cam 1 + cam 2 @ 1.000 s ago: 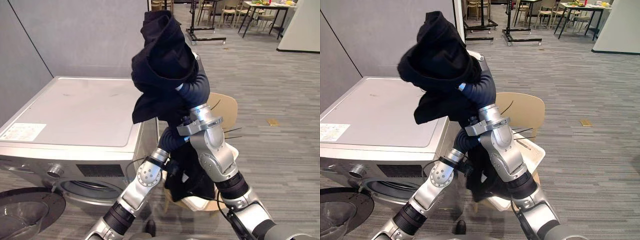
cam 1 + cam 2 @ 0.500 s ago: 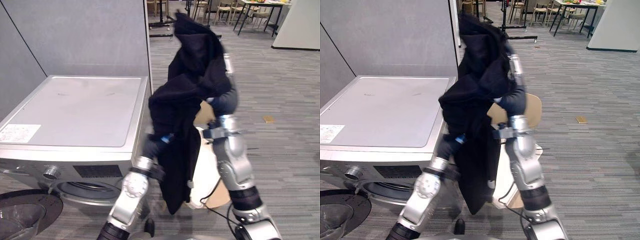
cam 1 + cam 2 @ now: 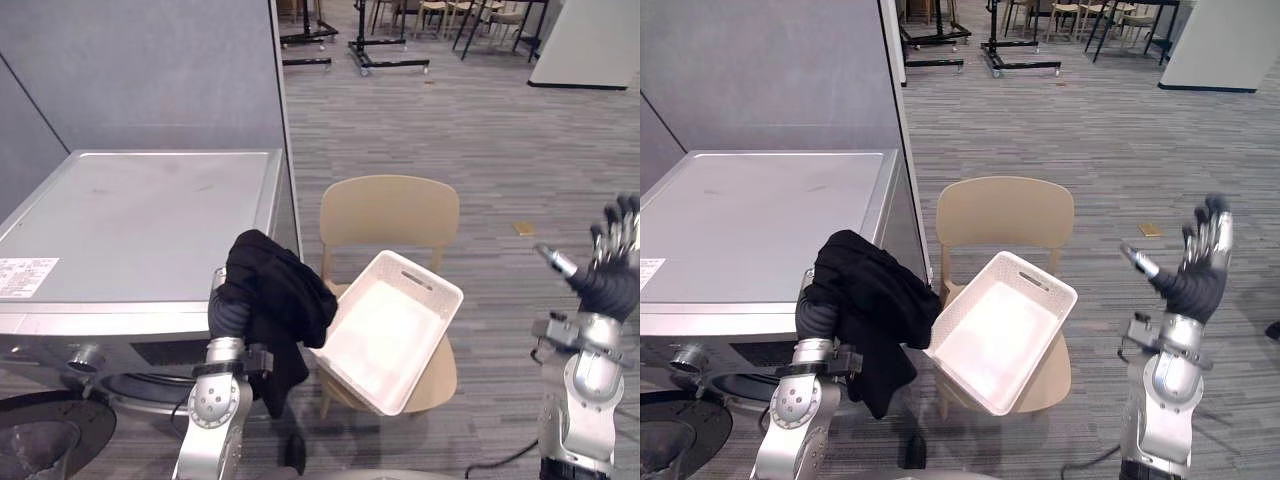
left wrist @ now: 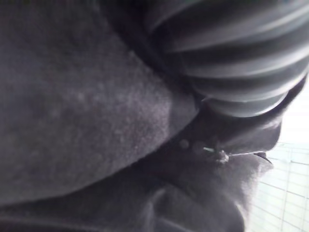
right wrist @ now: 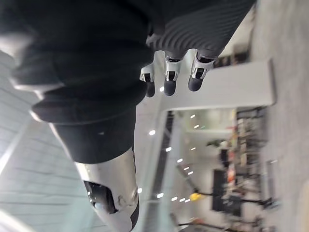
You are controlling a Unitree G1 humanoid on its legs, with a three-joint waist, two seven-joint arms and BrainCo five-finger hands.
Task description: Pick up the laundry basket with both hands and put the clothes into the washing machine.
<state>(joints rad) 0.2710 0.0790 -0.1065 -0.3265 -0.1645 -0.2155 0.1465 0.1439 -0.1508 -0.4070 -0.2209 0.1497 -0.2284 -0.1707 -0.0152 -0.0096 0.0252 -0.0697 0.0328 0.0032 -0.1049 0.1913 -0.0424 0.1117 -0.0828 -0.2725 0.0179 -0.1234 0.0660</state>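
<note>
Grey carpet [image 3: 480,130] surrounds a washing machine [image 3: 140,220]. At its front right corner, a black garment [image 3: 272,300] drapes over the left hand [image 3: 228,312], hiding its grip. Just beside it, a white laundry basket [image 3: 420,272] tilts on a chair [image 3: 388,213]. The right hand [image 3: 612,265] is raised, fingers spread.

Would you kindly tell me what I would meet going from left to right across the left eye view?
The washing machine → dark garment → white laundry basket → right robot hand, raised with its fingers straight.
</note>
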